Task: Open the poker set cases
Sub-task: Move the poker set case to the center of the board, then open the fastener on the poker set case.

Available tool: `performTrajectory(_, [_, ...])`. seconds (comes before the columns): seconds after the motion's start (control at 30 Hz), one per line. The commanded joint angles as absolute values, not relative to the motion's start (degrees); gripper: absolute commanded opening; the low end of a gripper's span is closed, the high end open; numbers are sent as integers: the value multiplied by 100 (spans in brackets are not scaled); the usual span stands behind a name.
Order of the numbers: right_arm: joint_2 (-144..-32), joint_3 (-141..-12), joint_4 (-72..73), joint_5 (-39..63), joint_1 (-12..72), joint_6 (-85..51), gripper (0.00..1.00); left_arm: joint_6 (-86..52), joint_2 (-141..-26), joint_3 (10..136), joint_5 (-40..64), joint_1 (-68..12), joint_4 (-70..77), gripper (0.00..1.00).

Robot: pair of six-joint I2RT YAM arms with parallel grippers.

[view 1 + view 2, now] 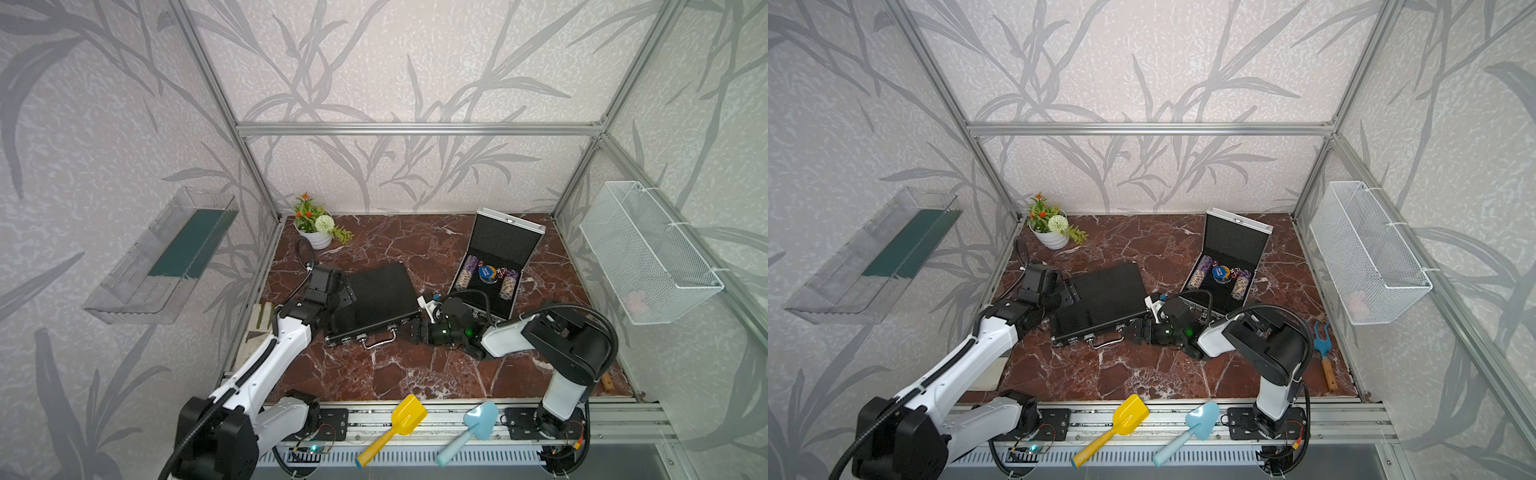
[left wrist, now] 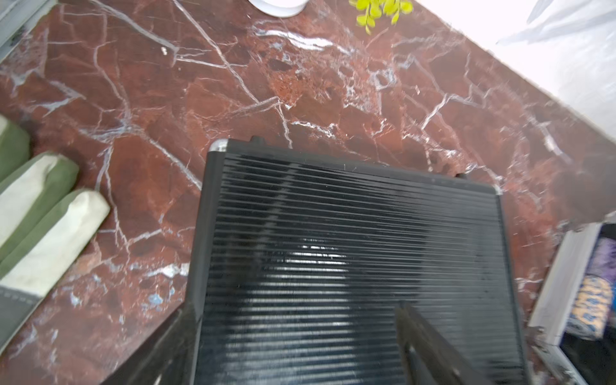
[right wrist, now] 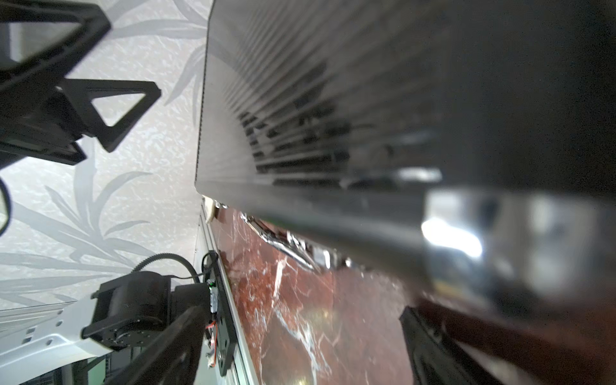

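Broadly, the marble table carries both poker set cases. The larger ribbed black case lies flat left of centre with its lid down. The smaller silver case stands open toward the back right, its lid raised.

The left gripper hangs over the black case's left side. In the left wrist view its jaws are spread wide: one finger is over the ribbed lid and the other is past the case's side edge, above bare marble. Whether either finger touches cannot be told.

The right gripper sits low at the black case's front right corner. In the right wrist view its jaws are also apart, with only marble between them. The case's shiny corner is a blur just beside them.

The top views show the black case's metal handle on its front edge and the chips in the silver case. A blue hand fork shows plainly in a top view. Green-and-white glove fingers show clearly in the left wrist view.
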State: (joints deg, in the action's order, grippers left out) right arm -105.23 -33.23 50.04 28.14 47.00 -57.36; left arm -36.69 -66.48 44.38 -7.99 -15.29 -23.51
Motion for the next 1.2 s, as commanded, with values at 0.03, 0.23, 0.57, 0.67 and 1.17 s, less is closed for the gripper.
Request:
performTrajectory(0.03, [-11241, -3043, 5965, 2092, 4793, -6621, 95, -2953, -7538, 5193, -565, -1486, -2186, 82])
performTrajectory(0.23, [-11131, -2914, 5766, 1263, 4825, -6883, 94, -2920, -8553, 5634, -207, -1415, -1878, 78])
performTrajectory(0.57, [-11853, -3059, 7578, 1405, 4825, -7294, 83, -2809, -9114, 5574, 86, -1415, -1485, 74])
performTrajectory(0.67, [-11961, -2972, 8059, 1425, 4832, -7513, 79, -2817, -9337, 5569, 250, -1420, -1447, 70])
performTrajectory(1.17, [-10984, -2773, 8019, 1561, 4932, -7165, 75, -2936, -9580, 5327, 553, -1420, -1188, 67])
